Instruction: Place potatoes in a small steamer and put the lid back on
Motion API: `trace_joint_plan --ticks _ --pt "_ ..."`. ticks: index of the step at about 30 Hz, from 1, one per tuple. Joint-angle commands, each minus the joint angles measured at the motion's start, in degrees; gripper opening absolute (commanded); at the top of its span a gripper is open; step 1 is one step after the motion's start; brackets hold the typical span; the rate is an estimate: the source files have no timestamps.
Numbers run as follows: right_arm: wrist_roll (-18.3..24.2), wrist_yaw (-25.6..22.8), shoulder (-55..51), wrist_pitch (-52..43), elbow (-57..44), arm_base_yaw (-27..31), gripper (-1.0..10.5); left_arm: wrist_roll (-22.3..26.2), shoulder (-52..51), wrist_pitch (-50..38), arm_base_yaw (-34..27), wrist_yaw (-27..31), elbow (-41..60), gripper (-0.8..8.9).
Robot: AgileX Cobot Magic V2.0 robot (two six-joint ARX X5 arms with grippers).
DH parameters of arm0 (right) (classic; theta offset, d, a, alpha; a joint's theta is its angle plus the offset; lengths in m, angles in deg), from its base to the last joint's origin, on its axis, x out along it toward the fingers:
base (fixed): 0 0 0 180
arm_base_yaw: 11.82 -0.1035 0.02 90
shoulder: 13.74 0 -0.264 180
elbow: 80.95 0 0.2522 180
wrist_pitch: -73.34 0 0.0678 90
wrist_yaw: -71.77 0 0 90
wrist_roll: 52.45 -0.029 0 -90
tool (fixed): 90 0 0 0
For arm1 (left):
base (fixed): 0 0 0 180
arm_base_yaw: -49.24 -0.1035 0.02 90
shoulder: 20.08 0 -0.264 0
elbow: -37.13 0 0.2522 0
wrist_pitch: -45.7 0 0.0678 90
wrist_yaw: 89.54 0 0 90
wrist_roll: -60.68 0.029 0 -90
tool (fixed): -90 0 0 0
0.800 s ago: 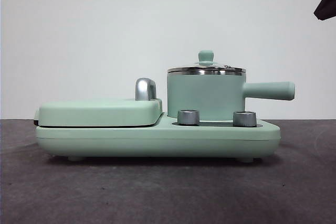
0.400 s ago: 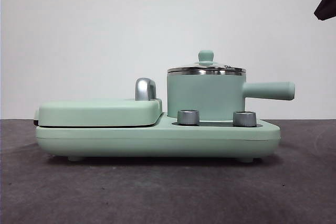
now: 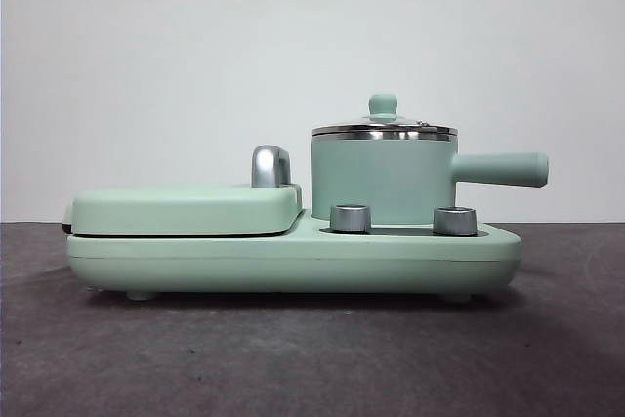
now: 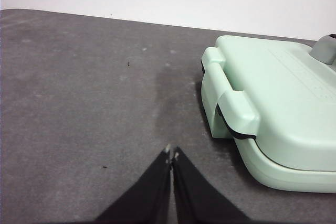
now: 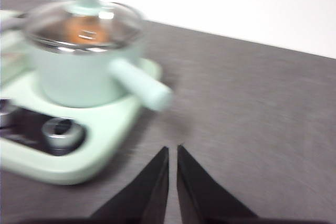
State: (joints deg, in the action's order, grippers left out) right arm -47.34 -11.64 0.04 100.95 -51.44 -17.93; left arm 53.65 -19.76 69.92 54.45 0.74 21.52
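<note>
The small mint-green steamer [image 3: 383, 181] stands on the right half of the green cooker base, its long handle [image 3: 500, 169] pointing right. The glass lid [image 3: 383, 126] with its green knob sits on it. In the right wrist view the steamer [image 5: 84, 72] is blurred, and the orange-brown potato [image 5: 86, 29] shows through the lid [image 5: 84, 19], inside the pot. My right gripper [image 5: 172, 151] is shut and empty over the bare table, off the end of the handle. My left gripper [image 4: 171, 153] is shut and empty over the table beside the grill plate's end.
The flat green hinged grill plate [image 3: 186, 208] with a chrome handle [image 3: 270, 165] fills the left half of the cooker base [image 3: 293, 261]. Two steel dials [image 3: 350, 218] stand in front of the steamer. Dark grey table [image 3: 312, 358] lies all around.
The black arm tip at the top right corner of the front view has gone out of view. The steamer, lid and cooker have not moved.
</note>
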Motion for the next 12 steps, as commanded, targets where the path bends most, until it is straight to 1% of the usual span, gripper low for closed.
trace_joint_plan --ticks 1,4,7,8,12 --pt "-0.63 -0.04 -5.2 -3.43 -5.68 2.21 0.2 0.5 -0.04 0.26 -0.04 0.2 1.11 0.06" --pt "-0.72 -0.5 -9.11 -6.14 -10.67 3.39 0.2 0.5 -0.04 0.26 -0.04 0.2 1.11 0.06" --pt "-2.36 -0.76 -12.52 -8.98 -15.23 3.8 0.2 0.5 -0.04 0.26 -0.04 0.17 1.11 0.06" --pt "-2.67 -1.03 -13.75 -6.75 -15.06 3.82 0.2 0.5 -0.04 0.26 -0.04 0.17 1.11 0.06" --pt "-2.73 -1.73 -13.57 -6.88 -15.06 4.0 0.2 0.5 -0.04 0.28 -0.04 0.17 1.09 0.06"
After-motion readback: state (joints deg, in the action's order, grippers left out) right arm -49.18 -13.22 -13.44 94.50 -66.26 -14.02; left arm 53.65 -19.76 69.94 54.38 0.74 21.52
